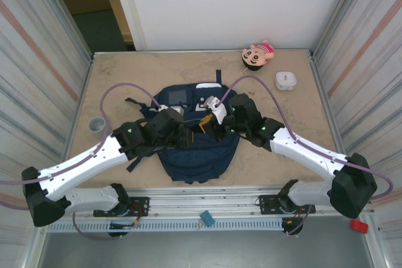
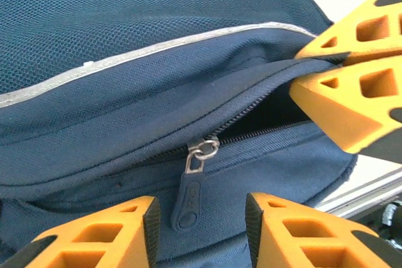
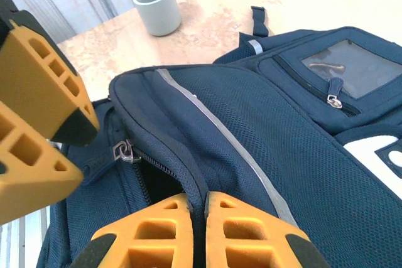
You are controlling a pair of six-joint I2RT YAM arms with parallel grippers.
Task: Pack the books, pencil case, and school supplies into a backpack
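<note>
On the pale stone-patterned table [image 1: 125, 80], at far left, a grey round cup [image 1: 96, 124] stands upright, well apart from the navy-blue backpack [image 1: 198, 155]. The backpack lies flat in the middle of the table between the two arms, its top pocket with white patches toward the far wall and its straps splayed on the left.

From the left, the left gripper [image 2: 202, 208] hovers low over the backpack's side. Its orange fingers [image 2: 107, 233] are spread, and the metal zipper pull [image 2: 193, 180] hangs in the gap between them; neither finger touches it. The zipper beside the pull is partly undone, showing a dark slit.

To the right of that slit, the right gripper [image 3: 196, 202] has its fingers pressed together on the lip of the backpack's opening. It pinches the fabric edge just below the thin pale stripe and lifts it slightly off the body of the bag.

Farther right, near the back wall, a small doll in pink [image 1: 259, 54] lies on the table, and a white square box [image 1: 286, 80] sits just beside the right-hand wall.
</note>
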